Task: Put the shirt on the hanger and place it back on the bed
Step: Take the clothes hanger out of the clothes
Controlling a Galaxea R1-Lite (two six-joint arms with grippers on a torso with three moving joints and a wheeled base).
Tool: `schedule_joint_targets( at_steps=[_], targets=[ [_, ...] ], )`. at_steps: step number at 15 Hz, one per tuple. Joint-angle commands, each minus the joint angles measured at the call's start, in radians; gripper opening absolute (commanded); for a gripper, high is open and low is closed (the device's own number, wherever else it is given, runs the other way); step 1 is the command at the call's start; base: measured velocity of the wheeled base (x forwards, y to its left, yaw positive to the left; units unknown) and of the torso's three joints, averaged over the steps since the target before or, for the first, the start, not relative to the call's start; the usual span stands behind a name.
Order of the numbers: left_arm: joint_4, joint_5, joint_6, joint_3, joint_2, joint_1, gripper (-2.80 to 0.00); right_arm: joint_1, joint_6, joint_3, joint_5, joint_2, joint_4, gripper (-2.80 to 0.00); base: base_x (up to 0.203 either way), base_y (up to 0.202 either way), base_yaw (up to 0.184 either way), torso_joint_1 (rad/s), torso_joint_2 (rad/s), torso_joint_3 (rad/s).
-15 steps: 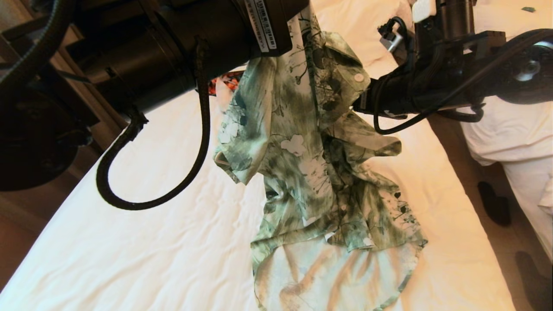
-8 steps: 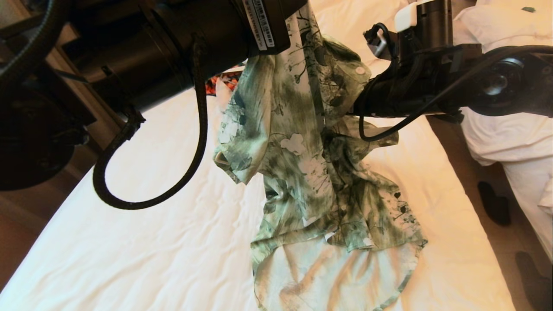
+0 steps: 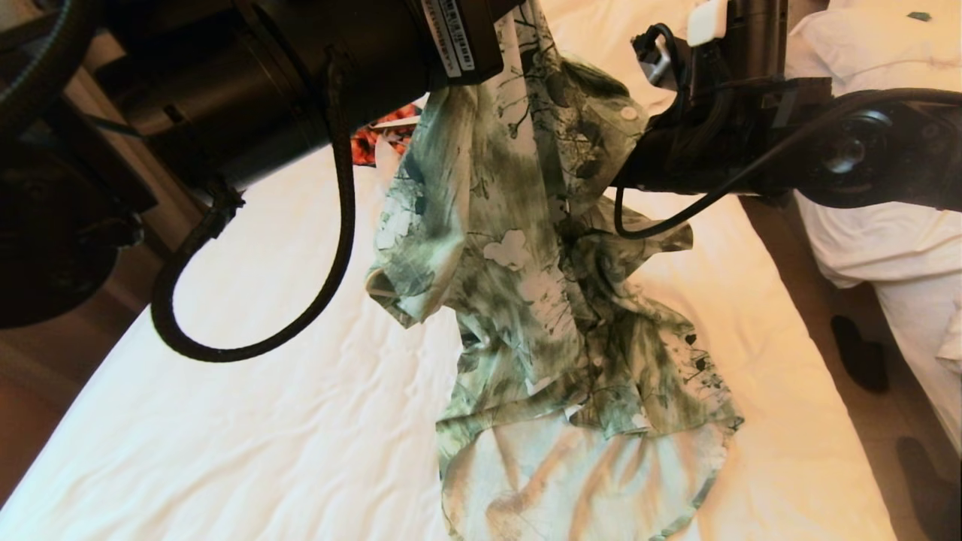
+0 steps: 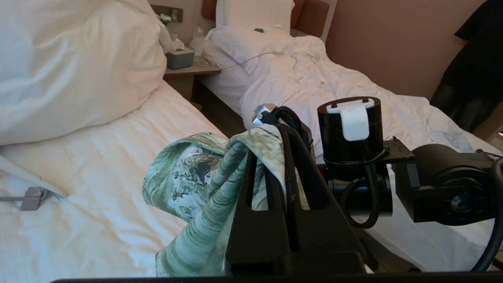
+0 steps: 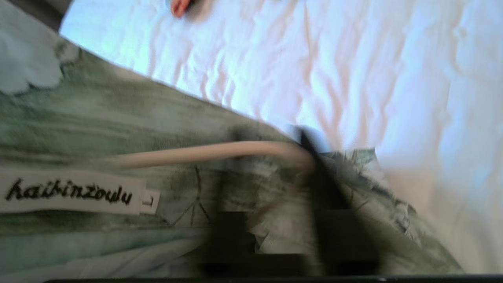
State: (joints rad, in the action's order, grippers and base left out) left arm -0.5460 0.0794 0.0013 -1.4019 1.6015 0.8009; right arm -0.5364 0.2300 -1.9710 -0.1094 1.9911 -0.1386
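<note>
Holding shirt (image 3: 541, 248) raised above bed (image 3: 225, 421), left hand (image 4: 271, 157) clamped on fabric; right hand (image 5: 275, 188) closed at collar.

green-and-white floral button-up shirt (image 3: 541, 300): thin soft cloth, matt, woven label. thin cream hanger (image 5: 204, 153): smooth plastic-looking. white bed sheet (image 3: 225, 421): wrinkled matt cloth.
</note>
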Motion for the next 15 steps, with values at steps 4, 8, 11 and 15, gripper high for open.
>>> schedule_joint_targets(
  at_steps=[4, 8, 11, 15],
  targets=[
    [-0.004, 0.0, -0.001, 0.009, -0.008, 0.001, -2.8, 0.001, 0.004, 0.003, -0.003, -0.011, 0.045, -2.8, 0.0, 0.0, 0.0, 0.0, 0.0, 0.0],
    [-0.005, -0.001, -0.001, 0.021, -0.014, 0.0, -2.8, 0.006, 0.005, 0.003, -0.016, -0.052, 0.047, -2.8, 0.0, 0.0, 0.0, 0.0, 0.0, 0.0],
    [-0.005, -0.001, -0.001, 0.024, -0.017, -0.006, -2.8, 0.008, 0.004, 0.01, -0.016, -0.1, 0.044, -2.8, 0.0, 0.0, 0.0, 0.0, 0.0, 0.0],
    [-0.005, -0.003, -0.001, 0.027, -0.035, -0.014, -2.8, 0.03, 0.0, 0.009, -0.028, -0.122, 0.041, -2.8, 0.0, 0.0, 0.0, 0.0, 0.0, 0.0]
  ],
)
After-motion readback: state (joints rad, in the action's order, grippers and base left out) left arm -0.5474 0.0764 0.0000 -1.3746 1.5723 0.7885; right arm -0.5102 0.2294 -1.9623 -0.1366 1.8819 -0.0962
